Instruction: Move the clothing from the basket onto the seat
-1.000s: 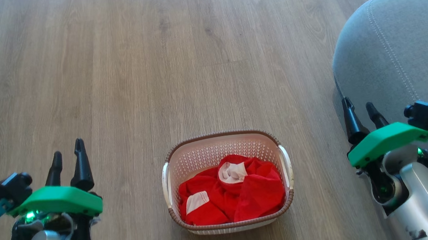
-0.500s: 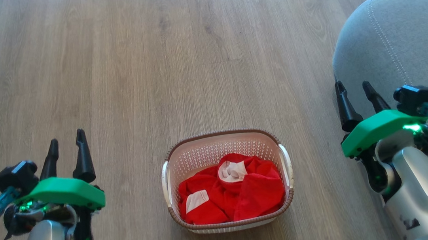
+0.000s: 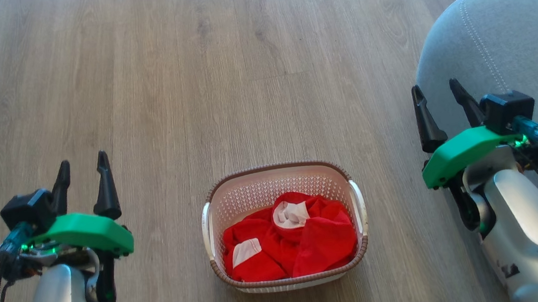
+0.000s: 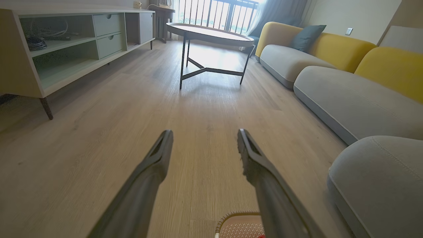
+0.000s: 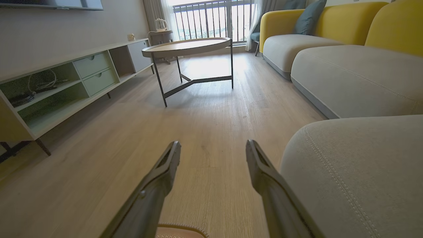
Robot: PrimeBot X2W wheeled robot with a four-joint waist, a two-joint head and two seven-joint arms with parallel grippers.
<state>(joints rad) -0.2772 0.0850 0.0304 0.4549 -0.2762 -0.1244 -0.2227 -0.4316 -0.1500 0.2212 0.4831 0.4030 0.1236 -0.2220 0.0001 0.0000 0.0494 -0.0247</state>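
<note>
The cream-white basket [image 3: 357, 202] with its brown rim stands on the wooden floor at the lower middle of the head view. Crumpled red clothing [image 3: 318, 241] with white patches lies inside it. The grey seat [image 3: 512, 40] rises at the right edge, its rounded corner nearest me. My left gripper [image 3: 82, 160] hovers open to the basket's left, holding nothing. My right gripper [image 3: 436, 87] is open beside the seat's corner, right of the basket. The basket rim [image 4: 231, 216] peeks in at the bottom of the left wrist view, and the seat [image 5: 357, 172] bulks large at right in the right wrist view.
A round coffee table [image 4: 211, 34] on dark metal legs stands ahead on the floor. A low cabinet [image 4: 66, 46] with drawers runs along the left. A grey and yellow sofa [image 4: 350, 96] lines the right side. Open wood floor [image 3: 221, 76] lies beyond the basket.
Both arms have risen and reached forward, fingertips climbing up the head view. The right gripper moved further than the left. Basket and clothing stay put.
</note>
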